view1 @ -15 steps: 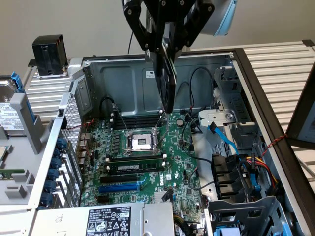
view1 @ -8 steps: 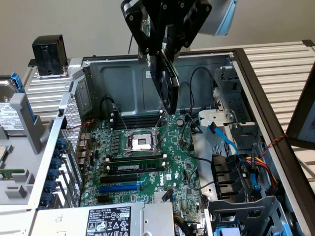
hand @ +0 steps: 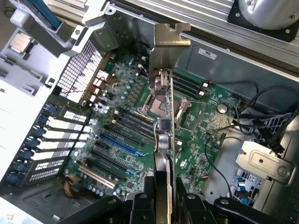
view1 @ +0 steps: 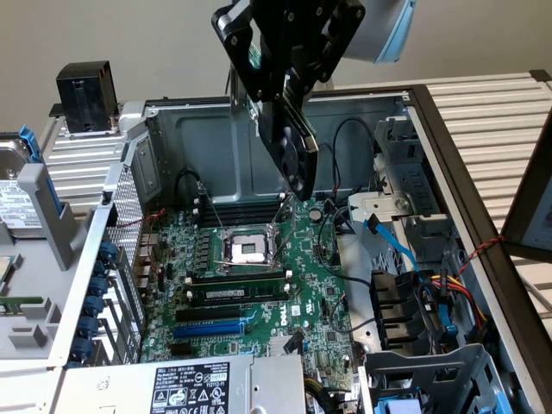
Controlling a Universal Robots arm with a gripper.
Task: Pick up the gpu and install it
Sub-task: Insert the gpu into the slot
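Gripper (hand: 164, 203) clamps the gpu (hand: 164, 95) edge-on, clear above the motherboard (hand: 119, 109).

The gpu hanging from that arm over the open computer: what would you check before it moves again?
1. Grip: the fingers clamp the gpu. State: ok.
2. Clearance: the gpu hangs above the motherboard, touching nothing. State: ok.
3. Target: the blue slot is empty. State: ok.
4. Alignment: the gpu sits over the processor socket, angled across the blue slot's direction. State: not ok.
5. Rear opening: whether the pale cover strips leave a gap facing the blue slot. State: cannot tell.
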